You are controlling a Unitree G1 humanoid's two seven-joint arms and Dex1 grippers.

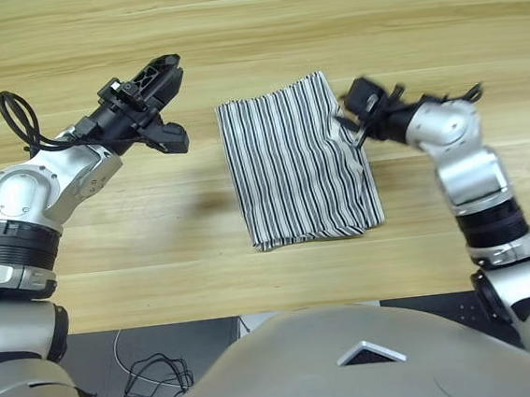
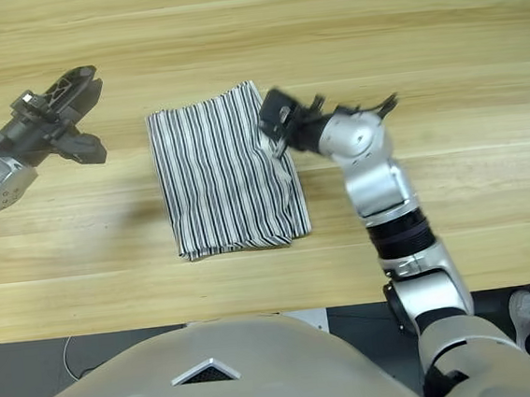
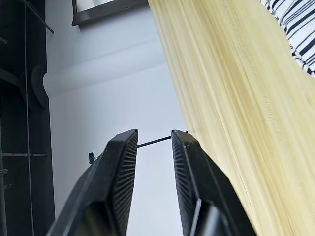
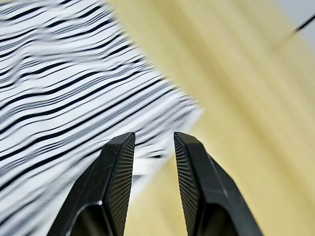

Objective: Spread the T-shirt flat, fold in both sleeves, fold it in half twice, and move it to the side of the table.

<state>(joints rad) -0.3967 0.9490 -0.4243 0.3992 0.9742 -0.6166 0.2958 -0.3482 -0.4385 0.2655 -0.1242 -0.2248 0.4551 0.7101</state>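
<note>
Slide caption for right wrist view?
Open right gripper at the edge of the folded black-and-white striped T-shirt on the light wooden table.

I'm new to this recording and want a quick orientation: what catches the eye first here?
A black-and-white striped T-shirt, folded into a compact rectangle, lies in the middle of the wooden table. The right gripper sits open at its right edge, while the left gripper hangs open over bare wood to the shirt's left.

Black-and-white striped T-shirt, folded into a rectangle, flat on the table's middle
</note>
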